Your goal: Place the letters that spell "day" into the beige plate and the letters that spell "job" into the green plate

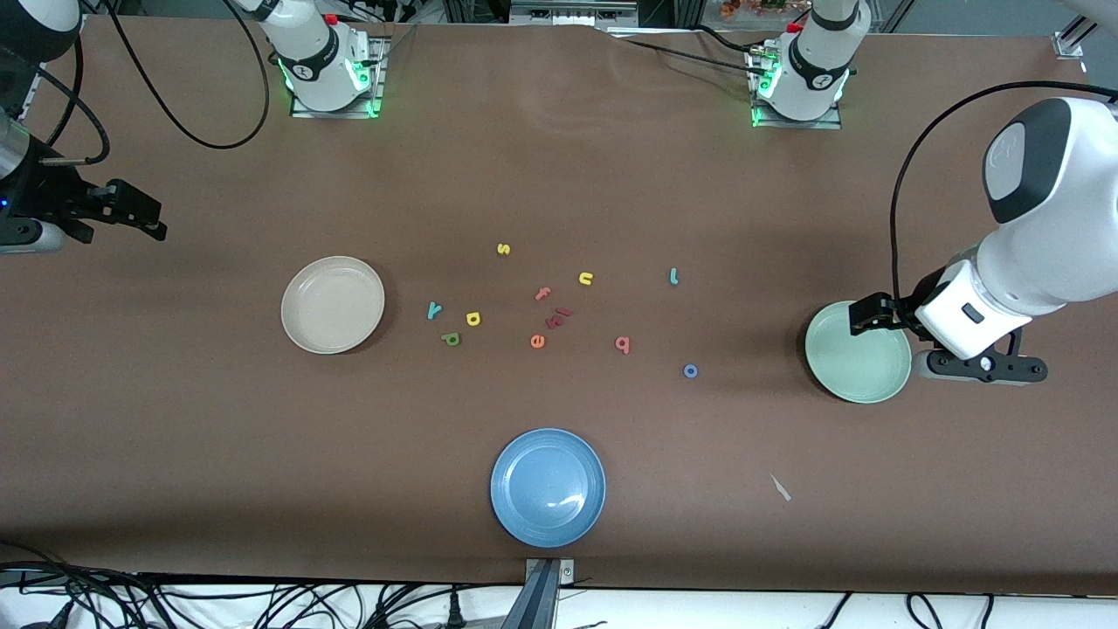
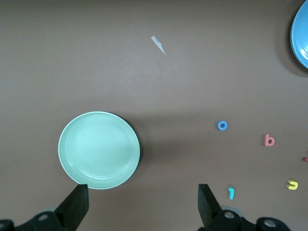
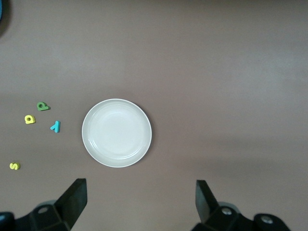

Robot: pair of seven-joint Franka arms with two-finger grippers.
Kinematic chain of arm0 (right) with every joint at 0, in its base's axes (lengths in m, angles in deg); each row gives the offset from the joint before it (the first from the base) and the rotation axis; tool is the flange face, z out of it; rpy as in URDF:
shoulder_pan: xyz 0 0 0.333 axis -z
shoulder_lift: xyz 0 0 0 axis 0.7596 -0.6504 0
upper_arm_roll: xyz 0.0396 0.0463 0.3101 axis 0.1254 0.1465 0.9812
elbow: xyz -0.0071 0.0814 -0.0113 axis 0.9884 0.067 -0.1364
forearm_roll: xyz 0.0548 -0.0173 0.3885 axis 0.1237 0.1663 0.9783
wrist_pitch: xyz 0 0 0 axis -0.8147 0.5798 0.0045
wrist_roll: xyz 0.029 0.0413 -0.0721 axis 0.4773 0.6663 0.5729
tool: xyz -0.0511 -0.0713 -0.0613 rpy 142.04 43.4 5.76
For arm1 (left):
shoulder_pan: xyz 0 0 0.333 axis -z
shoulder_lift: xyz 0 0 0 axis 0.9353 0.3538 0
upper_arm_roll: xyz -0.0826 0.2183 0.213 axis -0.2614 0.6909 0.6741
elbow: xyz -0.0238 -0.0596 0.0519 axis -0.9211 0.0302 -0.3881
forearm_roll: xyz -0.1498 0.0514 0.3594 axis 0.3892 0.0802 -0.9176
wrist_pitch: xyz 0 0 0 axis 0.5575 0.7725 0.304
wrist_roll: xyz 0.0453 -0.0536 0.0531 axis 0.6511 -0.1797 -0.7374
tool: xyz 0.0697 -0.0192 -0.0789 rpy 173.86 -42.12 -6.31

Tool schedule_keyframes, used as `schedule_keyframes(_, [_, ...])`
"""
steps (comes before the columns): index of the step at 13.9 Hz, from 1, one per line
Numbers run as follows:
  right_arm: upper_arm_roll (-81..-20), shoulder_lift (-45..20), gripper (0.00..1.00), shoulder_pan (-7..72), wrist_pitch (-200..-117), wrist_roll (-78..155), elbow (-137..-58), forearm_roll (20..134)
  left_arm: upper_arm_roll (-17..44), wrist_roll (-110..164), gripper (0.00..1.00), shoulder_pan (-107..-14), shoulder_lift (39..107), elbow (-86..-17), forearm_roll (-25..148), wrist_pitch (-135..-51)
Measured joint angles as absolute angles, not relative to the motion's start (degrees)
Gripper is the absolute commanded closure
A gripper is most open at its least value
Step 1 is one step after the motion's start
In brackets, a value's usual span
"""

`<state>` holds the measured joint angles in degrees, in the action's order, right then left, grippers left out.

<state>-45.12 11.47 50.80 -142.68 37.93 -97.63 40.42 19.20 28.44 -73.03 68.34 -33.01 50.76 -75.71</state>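
Note:
The beige plate (image 1: pixel 333 304) (image 3: pixel 116 133) lies empty toward the right arm's end. Beside it lie the teal y (image 1: pixel 433 310) (image 3: pixel 56 126), yellow a (image 1: pixel 472 319) (image 3: pixel 30 119) and green d (image 1: pixel 451 338) (image 3: pixel 43 106). The green plate (image 1: pixel 859 352) (image 2: pixel 99 150) lies empty toward the left arm's end. Between the plates lie the teal j (image 1: pixel 673 276) (image 2: pixel 231 193), blue o (image 1: pixel 690 370) (image 2: pixel 222 125) and pinkish-red b (image 1: pixel 623 344) (image 2: pixel 269 140). My left gripper (image 1: pixel 869 314) (image 2: pixel 143 192) hangs open and empty over the green plate's edge. My right gripper (image 1: pixel 131 214) (image 3: pixel 140 190) hangs open and empty, out past the beige plate at the right arm's end.
A blue plate (image 1: pixel 548 487) (image 2: pixel 301 38) sits nearest the front camera. Spare letters lie mid-table: yellow s (image 1: pixel 503 249), yellow u (image 1: pixel 585 279), pink f (image 1: pixel 542 293), orange e (image 1: pixel 537 342) and small red pieces (image 1: pixel 559 319). A paper scrap (image 1: pixel 780 487) lies nearer the camera than the green plate.

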Motion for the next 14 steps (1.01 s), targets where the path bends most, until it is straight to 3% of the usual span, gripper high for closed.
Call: schedule_keyframes(14, [-45.79,11.45,0.0,50.81,-142.74,37.94,-97.63,40.44,19.27,23.46,0.01,-69.73,71.32,-34.41,51.67,-76.1])
